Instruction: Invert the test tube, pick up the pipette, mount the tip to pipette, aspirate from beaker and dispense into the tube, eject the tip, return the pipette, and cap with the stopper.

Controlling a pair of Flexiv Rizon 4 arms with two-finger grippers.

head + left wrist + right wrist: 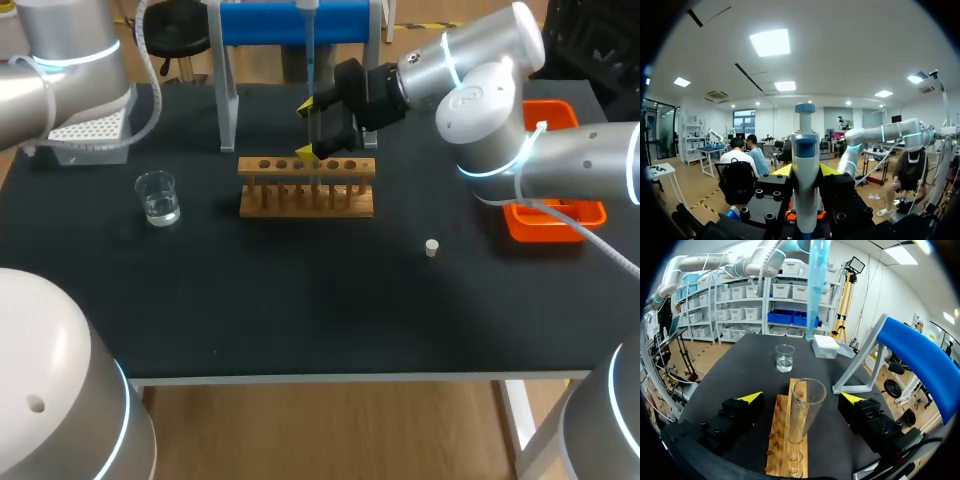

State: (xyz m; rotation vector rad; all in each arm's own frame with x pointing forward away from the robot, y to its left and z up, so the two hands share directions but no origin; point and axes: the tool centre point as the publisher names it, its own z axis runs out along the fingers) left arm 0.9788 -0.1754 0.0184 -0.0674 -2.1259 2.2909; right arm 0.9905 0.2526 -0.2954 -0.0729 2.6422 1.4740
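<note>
While your right end effector [802, 397] is standing open over the wooden rack [782, 440], the test tube [805, 407] is sitting upright in that rack between its fingers, touching neither. Your left end effector [806, 171] is gripping the pipette [805, 150], and its bluish tip [815, 285] is hanging above the rack, near the tube. On the black surface [300, 300], the beaker [157, 196] is resting left of the rack. The stopper [432, 247] is lying to the rack's right, and the orange tray [550, 225] is sitting by the right edge.
</note>
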